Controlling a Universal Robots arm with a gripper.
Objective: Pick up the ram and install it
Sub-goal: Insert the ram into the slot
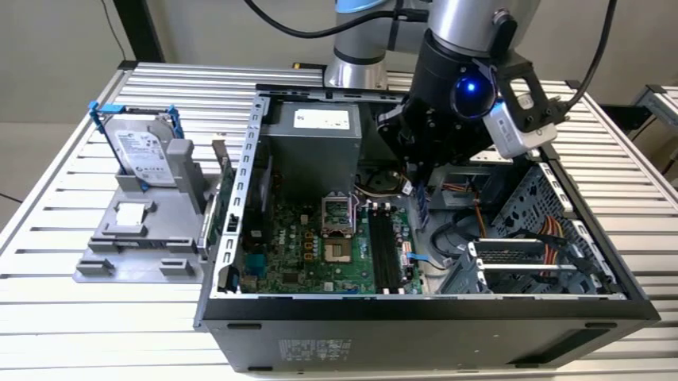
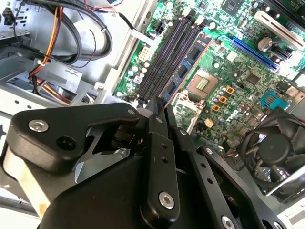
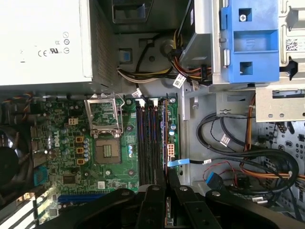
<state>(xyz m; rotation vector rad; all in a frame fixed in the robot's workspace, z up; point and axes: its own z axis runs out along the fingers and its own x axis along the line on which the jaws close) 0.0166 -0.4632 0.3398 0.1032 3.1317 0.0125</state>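
Your gripper (image 2: 161, 103) is the nearest thing in both wrist views. Its two black fingers (image 2: 155, 138) are drawn together and pinch the ram (image 2: 188, 64), a thin blue-green stick with dark chips on its face that runs out from between the tips. In the first wrist view you see the ram (image 3: 162, 138) almost edge-on, lying lengthwise along the row of black memory slots (image 3: 147, 143). Its lower edge does not touch a slot. Beside the slots sits the open CPU socket (image 3: 106, 152) with its metal frame, on the green motherboard (image 3: 62, 143). A flat blue cable (image 3: 178, 162) crosses the board's edge close to the fingertips. Farther along the board, a black fan (image 2: 276, 148) sits at one corner. Beyond the slots you have the grey power supply (image 3: 43, 43), and next to it a blue bracket (image 3: 248, 43) on the metal drive cage. Loose black, orange and red cables (image 3: 238, 157) are coiled in the bay beside the board. In the exterior view the arm (image 1: 466, 40) reaches down into the open computer case (image 1: 424, 325), which lies on its side on a slatted metal table (image 1: 106, 333). Right beside the case, toward the exterior view's left, a silver hard drive (image 1: 143, 151) with blue handles stands upright in a grey holder (image 1: 138, 246).
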